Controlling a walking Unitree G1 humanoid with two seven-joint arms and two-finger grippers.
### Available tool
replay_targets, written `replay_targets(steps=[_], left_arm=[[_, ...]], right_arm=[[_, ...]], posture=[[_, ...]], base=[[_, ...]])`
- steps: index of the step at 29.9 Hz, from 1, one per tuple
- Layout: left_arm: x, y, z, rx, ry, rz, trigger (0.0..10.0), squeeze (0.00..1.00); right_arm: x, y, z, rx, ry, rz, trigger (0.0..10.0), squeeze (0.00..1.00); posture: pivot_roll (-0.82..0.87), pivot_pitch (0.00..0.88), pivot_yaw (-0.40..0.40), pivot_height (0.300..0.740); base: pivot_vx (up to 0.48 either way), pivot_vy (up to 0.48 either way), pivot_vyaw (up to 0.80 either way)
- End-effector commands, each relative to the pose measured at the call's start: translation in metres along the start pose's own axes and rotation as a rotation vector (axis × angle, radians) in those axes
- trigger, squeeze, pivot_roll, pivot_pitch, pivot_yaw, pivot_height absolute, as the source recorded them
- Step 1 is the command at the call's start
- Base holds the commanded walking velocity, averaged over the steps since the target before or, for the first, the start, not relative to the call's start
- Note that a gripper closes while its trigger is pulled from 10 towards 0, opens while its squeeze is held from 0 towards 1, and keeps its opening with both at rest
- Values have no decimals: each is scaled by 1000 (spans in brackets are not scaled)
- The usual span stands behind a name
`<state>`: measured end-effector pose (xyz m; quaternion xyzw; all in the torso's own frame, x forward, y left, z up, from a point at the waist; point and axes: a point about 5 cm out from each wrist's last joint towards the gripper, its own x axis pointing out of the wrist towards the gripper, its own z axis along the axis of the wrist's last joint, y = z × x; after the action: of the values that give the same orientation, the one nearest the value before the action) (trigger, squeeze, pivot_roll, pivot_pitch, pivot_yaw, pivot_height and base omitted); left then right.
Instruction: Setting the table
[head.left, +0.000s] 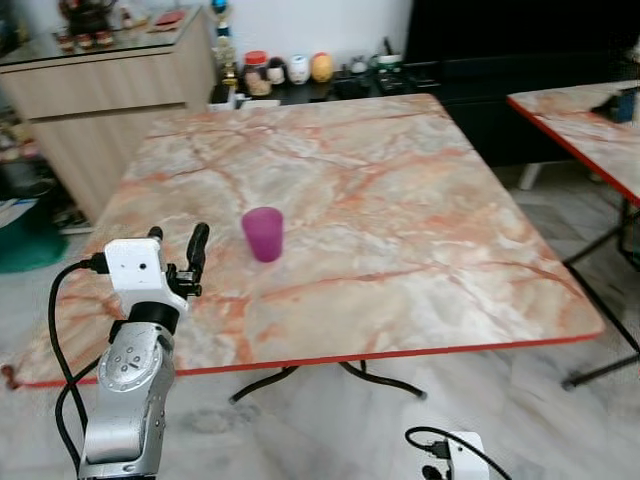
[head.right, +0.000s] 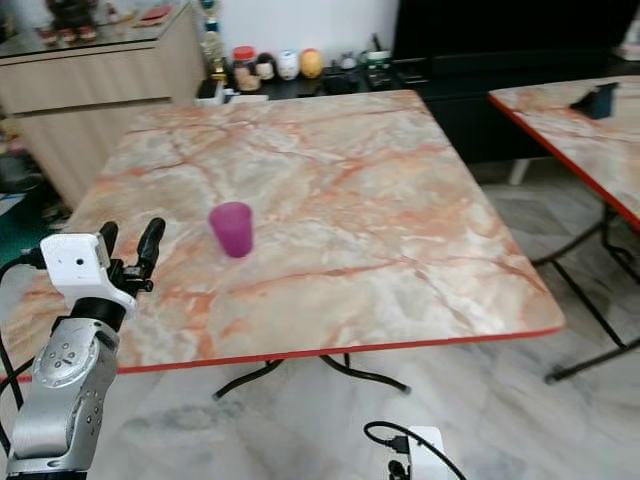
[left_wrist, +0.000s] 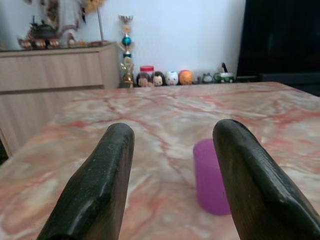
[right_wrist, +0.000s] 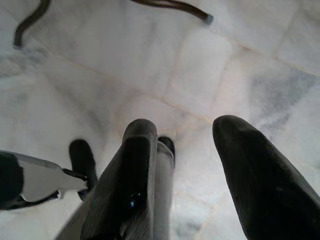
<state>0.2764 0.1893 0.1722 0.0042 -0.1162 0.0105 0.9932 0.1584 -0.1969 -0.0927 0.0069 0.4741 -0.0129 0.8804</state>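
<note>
Open left claw (head.left: 178, 243) beside unmarked purple cup (head.left: 263, 234)

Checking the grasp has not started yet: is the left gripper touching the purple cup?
Apart. In the left eye view, bare marble tabletop shows between the left gripper and the purple cup; the fingers are open.

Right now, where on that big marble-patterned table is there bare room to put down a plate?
Nearly everywhere. The orange-veined marble table carries just a purple plastic cup near its front left, with the left gripper open beside it. The whole right half and the far edge by the jars are bare. It is crowded only around that cup.
</note>
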Motion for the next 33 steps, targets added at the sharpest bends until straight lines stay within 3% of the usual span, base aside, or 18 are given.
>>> replay_targets(steps=[1, 33], left_arm=[[-1, 3, 2, 2, 4, 0, 10000, 0], [-1, 3, 2, 6, 5, -3, 10000, 0]], right_arm=[[1, 4, 2, -10, -3, 9, 10000, 0], [1, 2, 2, -21, 0, -6, 10000, 0]], posture=[[-13, 0, 47, 707], [-8, 0, 48, 707]], base=[[0, 0, 0], [10, 0, 0]])
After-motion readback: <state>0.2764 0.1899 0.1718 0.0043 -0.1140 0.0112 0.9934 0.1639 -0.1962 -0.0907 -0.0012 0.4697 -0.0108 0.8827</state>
